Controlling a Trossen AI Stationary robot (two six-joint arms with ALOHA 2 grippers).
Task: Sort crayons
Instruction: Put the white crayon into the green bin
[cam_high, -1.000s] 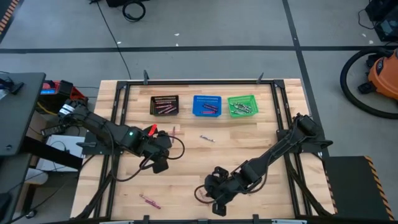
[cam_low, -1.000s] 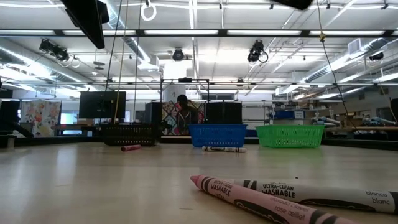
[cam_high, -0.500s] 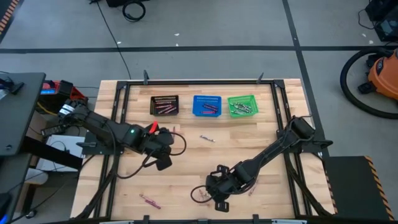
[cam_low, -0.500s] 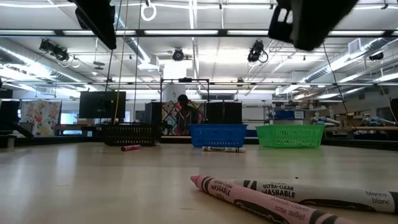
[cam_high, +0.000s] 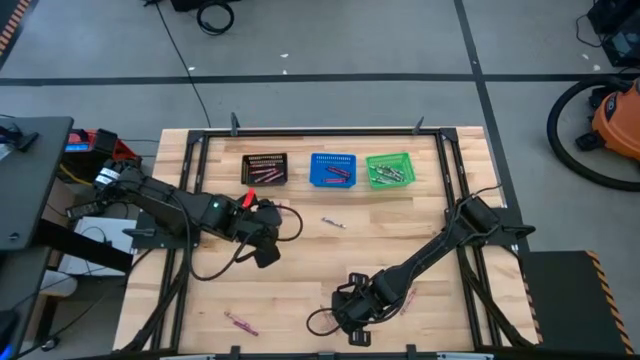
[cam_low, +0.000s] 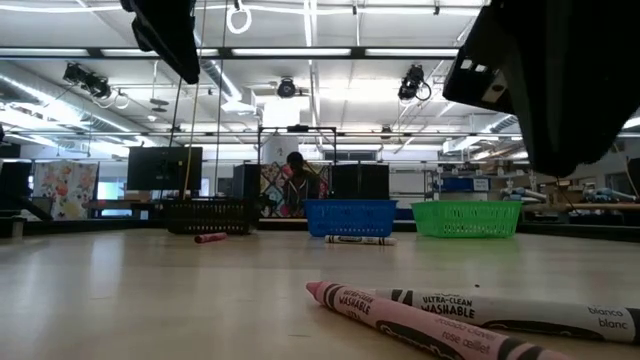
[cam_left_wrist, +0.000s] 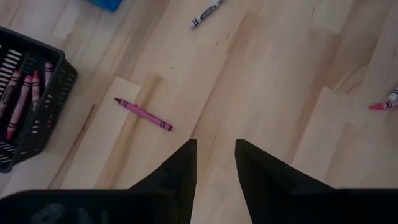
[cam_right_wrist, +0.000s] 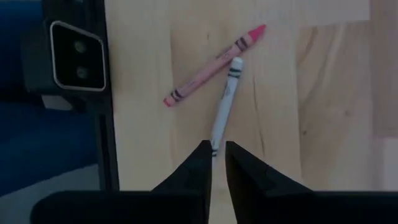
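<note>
A pink crayon and a white crayon lie crossed at their tips on the table by the near edge; they also show in the low view. My right gripper hangs above them, narrowly open, its tips over the white crayon's near end; in the low view it is clear of them. My left gripper is open and empty above bare wood at mid-left, with a pink crayon lying ahead of it. Another white crayon lies mid-table.
The black, blue and green mesh baskets stand in a row at the far side, each with crayons in it. A pink crayon lies near the front left. The low camera sits at the near edge beside the right gripper.
My right gripper has come down, over the two crossed crayons. My left gripper has gone a little toward the far and right edges. No crayon has moved.
</note>
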